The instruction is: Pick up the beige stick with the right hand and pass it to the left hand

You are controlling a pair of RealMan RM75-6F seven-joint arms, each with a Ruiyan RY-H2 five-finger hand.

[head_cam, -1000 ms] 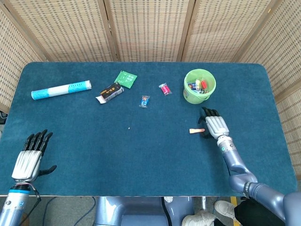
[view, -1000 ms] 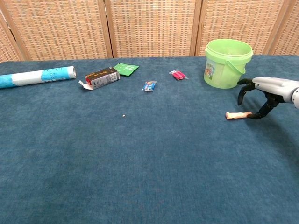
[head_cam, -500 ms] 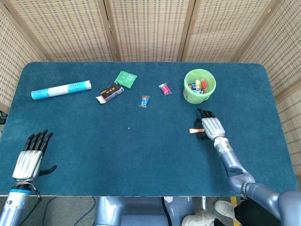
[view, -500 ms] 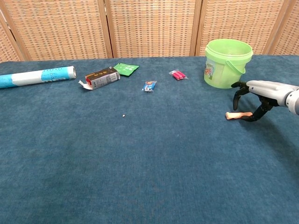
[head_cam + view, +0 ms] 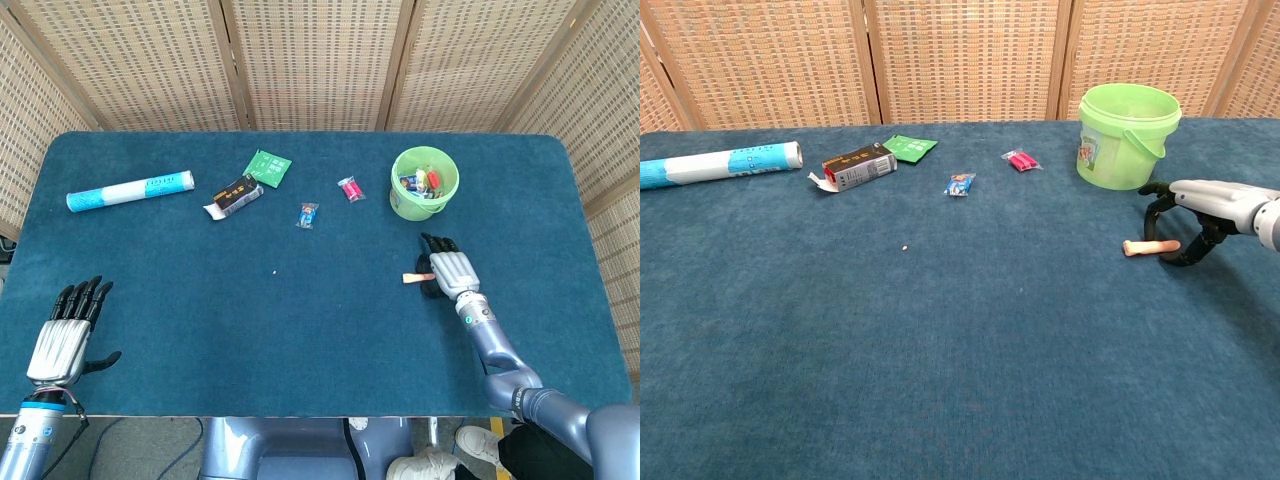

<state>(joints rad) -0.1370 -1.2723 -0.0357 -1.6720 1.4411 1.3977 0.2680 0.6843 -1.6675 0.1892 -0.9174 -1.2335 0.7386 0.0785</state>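
Observation:
The beige stick [image 5: 1148,247] lies on the blue table just in front of the green bucket; in the head view the stick [image 5: 413,277] pokes out to the left of my right hand. My right hand [image 5: 1196,215] arches over the stick's right end, with its fingers curled down on one side and the thumb on the other, pinching that end. The stick still rests on the cloth. My left hand [image 5: 65,335] hovers above the table near the table's front left corner, fingers spread and holding nothing. The chest view does not show it.
A green bucket [image 5: 1129,135] with small items inside stands just behind the right hand. Further back lie a pink packet [image 5: 1020,160], a blue candy [image 5: 960,184], a dark box [image 5: 855,167], a green sachet [image 5: 908,148] and a blue-white roll [image 5: 720,164].
My right hand slid left over the stick, then slightly back right, and its fingers curled tighter around the stick's right end. The stick has stayed in place. The left hand is unmoved.

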